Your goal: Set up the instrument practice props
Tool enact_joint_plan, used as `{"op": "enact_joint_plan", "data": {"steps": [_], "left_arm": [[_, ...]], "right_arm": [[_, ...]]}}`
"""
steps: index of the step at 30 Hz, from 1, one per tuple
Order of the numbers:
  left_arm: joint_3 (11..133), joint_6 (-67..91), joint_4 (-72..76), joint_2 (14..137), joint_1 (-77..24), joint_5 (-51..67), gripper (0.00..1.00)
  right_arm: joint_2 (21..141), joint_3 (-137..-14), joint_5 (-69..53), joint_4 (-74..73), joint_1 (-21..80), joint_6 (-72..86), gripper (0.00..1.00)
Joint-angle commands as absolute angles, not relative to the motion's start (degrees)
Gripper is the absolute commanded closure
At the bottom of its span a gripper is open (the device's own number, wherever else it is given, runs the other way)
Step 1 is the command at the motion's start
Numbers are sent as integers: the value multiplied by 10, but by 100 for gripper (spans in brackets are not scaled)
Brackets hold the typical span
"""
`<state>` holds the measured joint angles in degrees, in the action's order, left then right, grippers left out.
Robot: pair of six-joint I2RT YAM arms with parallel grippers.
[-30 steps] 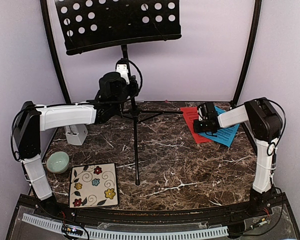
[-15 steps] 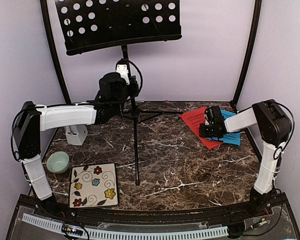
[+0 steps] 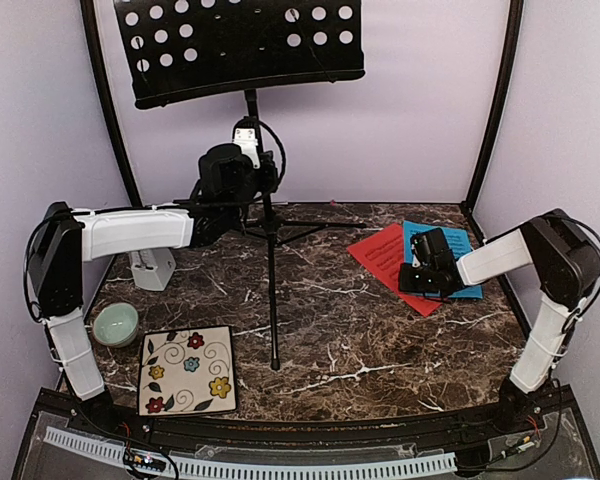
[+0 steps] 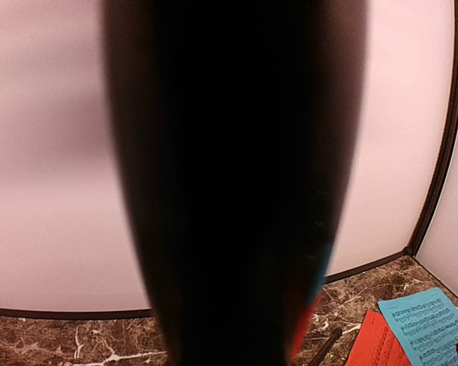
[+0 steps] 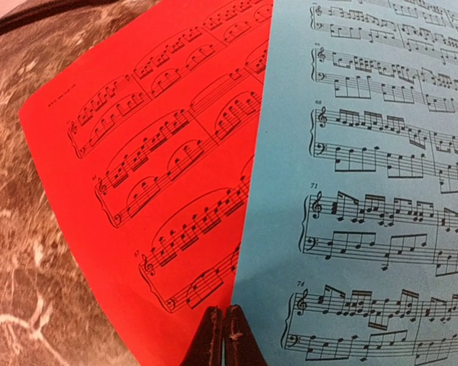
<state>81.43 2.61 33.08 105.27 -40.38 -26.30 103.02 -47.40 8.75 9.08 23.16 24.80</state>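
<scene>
Pressing its fingertips together, the right gripper (image 5: 223,335) sits low on the near edge where the blue sheet (image 5: 366,191) overlaps the red sheet (image 5: 137,191); whether paper is nipped, I can't tell. Both lie flat at the table's (image 3: 360,340) right rear, long axes slanting from upper left to lower right, just short of the right edge. There's bare marble at centre and lower right. Over at the upright music stand (image 3: 245,45), the left gripper (image 3: 250,168) is against the post, its jaws hidden. The metronome (image 3: 152,268) stands at far left.
</scene>
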Motion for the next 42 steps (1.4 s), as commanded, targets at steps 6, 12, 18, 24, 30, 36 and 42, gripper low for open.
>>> {"op": "enact_joint_plan", "data": {"steps": [6,12,18,24,30,36,42], "left_arm": [[902,80,412,1071,-411,-234,100],[928,91,408,1110,-423,-228,100],[906,96,418,1118,-435,-231,100],[854,118,431,1123,-435,-214,100],[820,145,432,1134,-436,-194,100],[828,165,420,1164,-455,-175,100],[852,155,391,1174,-462,-165,100]], "right_arm": [[943,-374,77,75,260,307,94],[917,-349,67,79,265,305,95],[891,-340,59,78,273,302,94],[882,-349,53,78,275,301,94],[880,-352,50,79,279,298,95],[874,-355,40,85,283,296,94],[849,-366,21,89,286,283,89]]}}
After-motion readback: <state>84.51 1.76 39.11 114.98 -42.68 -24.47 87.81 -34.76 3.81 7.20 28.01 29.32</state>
